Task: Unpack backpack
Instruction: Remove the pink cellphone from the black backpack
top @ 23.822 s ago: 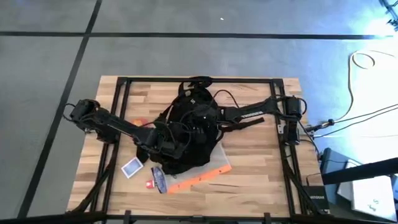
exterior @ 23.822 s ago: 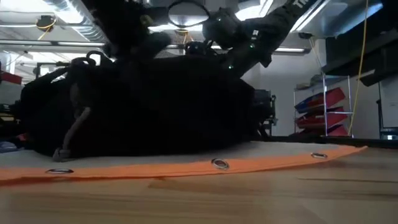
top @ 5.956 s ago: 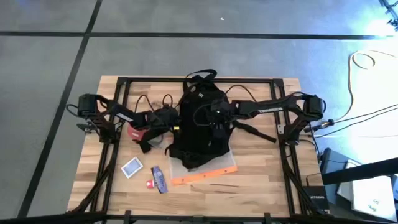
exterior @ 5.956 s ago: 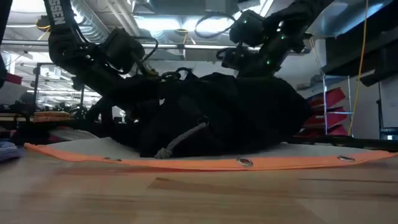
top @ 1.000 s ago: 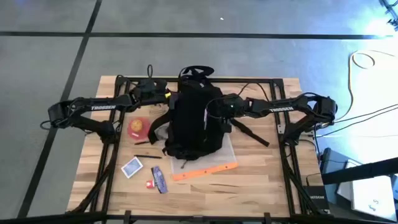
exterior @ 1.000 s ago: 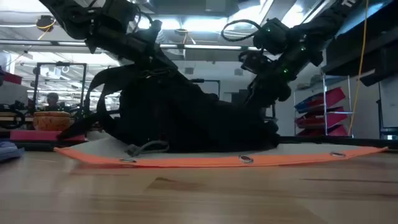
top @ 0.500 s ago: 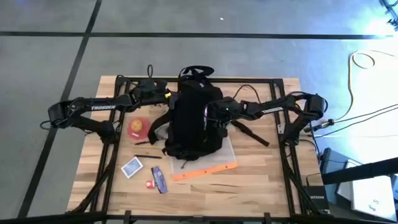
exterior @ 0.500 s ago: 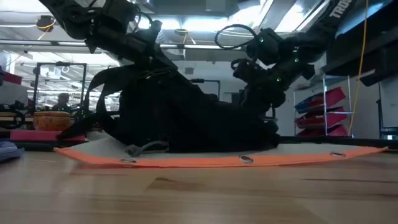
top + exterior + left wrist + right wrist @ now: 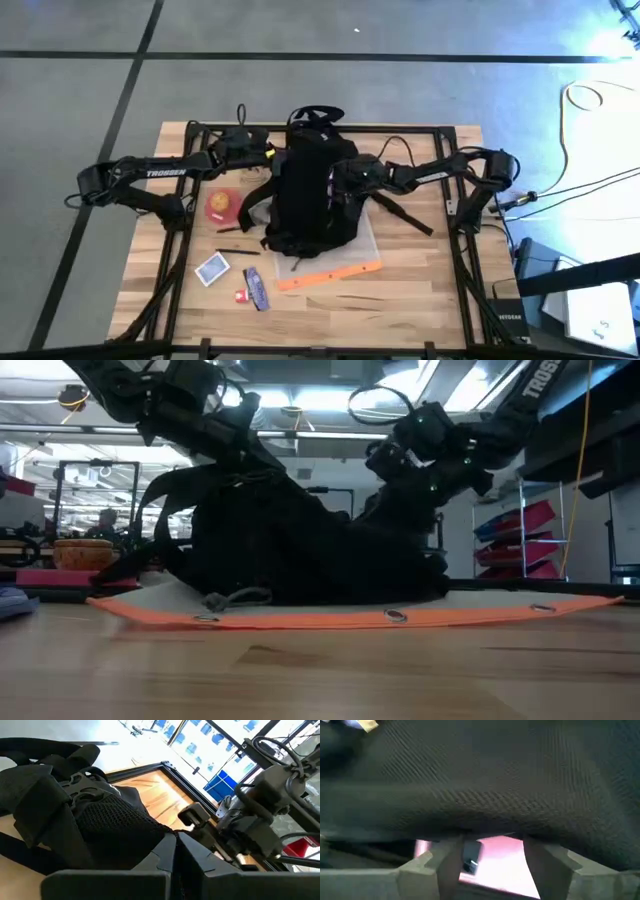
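Since half a second ago the right claw (image 9: 338,180) has pushed further left into the backpack's right side, its fingers spread against the fabric. On the worktop (image 9: 420,290) the backpack (image 9: 310,190) stays at the middle, atop an orange-edged sheet (image 9: 335,272). At its far left the left claw (image 9: 262,150) grips the backpack's mesh fabric, fingers together. Left lies a red plate (image 9: 221,203); nearer, a card (image 9: 212,268).
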`<state>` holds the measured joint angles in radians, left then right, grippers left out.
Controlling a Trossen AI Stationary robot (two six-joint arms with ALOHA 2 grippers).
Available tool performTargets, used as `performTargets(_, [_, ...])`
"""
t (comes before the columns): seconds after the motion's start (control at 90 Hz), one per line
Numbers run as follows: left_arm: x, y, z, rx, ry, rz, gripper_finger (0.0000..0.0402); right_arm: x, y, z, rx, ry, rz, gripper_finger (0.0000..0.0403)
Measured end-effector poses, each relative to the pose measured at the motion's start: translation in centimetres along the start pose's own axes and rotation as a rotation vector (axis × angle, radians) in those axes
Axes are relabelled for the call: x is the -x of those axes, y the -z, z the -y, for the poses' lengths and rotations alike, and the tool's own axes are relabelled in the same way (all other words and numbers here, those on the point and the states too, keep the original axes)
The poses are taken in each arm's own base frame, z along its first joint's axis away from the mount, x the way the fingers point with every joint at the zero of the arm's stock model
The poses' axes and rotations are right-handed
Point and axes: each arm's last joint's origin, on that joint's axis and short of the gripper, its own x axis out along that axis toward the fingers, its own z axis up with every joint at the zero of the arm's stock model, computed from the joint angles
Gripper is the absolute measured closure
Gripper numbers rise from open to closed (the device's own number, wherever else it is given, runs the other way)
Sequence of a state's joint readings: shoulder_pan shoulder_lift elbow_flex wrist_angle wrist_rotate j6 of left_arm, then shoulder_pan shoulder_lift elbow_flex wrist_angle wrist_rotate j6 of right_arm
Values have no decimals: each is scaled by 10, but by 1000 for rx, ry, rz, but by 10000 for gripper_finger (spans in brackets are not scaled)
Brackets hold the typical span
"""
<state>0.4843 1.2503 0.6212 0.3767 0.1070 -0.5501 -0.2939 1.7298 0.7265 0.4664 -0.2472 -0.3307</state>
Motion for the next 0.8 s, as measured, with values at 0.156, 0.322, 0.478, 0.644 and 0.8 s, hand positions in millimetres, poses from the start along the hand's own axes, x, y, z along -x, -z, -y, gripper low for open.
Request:
performTargets(0.156, [0,0,0,-1,0,0,401,-4,7,5,55,83,-50,217])
performTargets(0.322, [0,0,0,-1,1,2,401,-7,-9,9,21,70,7,217])
performTargets(0.478, [0,0,0,-1,2,3,401,-9,-27,16,-29,73,66,217])
performTargets(0.644, [0,-1,0,-1,1,4,401,-12,-38,21,-27,95,95,217])
performTargets(0.8, [0,-1,0,-1,1,3,401,-28,-32,24,4,112,62,217])
